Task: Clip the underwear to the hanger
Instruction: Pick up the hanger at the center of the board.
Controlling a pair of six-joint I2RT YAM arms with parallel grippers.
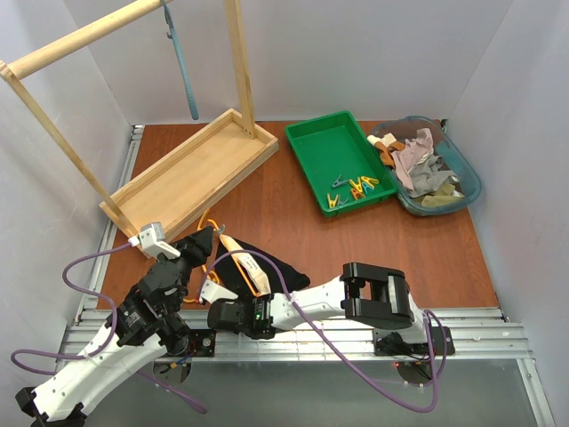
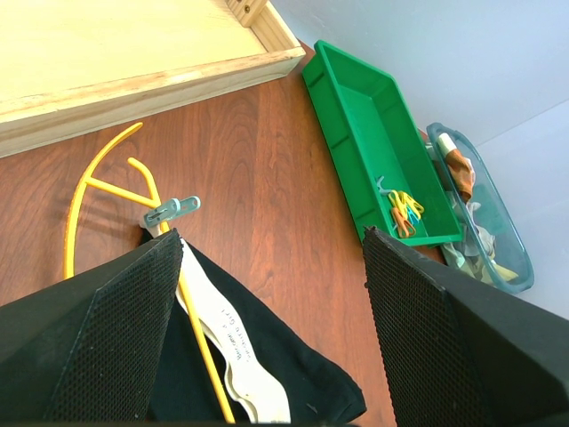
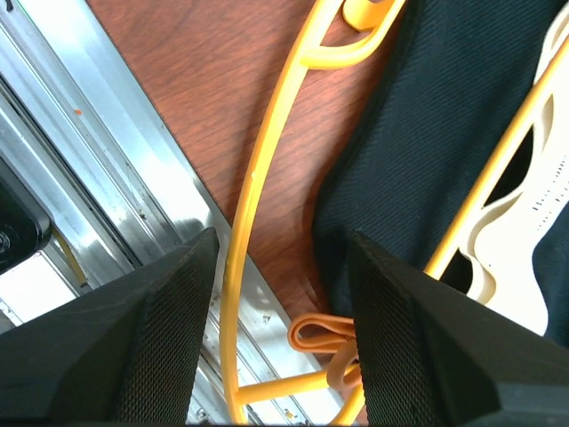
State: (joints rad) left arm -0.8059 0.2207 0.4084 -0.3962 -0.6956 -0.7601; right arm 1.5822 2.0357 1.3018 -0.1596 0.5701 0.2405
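The black underwear [image 1: 271, 265] with its cream waistband [image 2: 222, 342] lies on the table near the front edge. The yellow-orange hanger [image 1: 210, 233] lies over it. A grey-blue clothespin [image 2: 172, 210] sits at the hanger's end by the fabric's corner. My left gripper [image 1: 197, 251] is open and empty above that end; its fingers [image 2: 120, 342] frame the underwear [image 2: 302, 365] and the hanger [image 2: 80, 209]. My right gripper [image 1: 212, 292] is open, and the hanger's curved shoulder [image 3: 242, 231] runs between its fingers. An orange clothespin [image 3: 322, 335] sits by the hanger's bar beside the underwear [image 3: 444, 133].
A wooden rack with a base tray [image 1: 191, 169] stands at the back left, and a grey-blue hanger [image 1: 182, 62] hangs on its rod. A green tray [image 1: 313, 142] holds several clothespins [image 1: 356, 187]. A blue tub [image 1: 469, 182] of clothes is at the back right. A metal rail [image 3: 116, 169] runs along the near edge.
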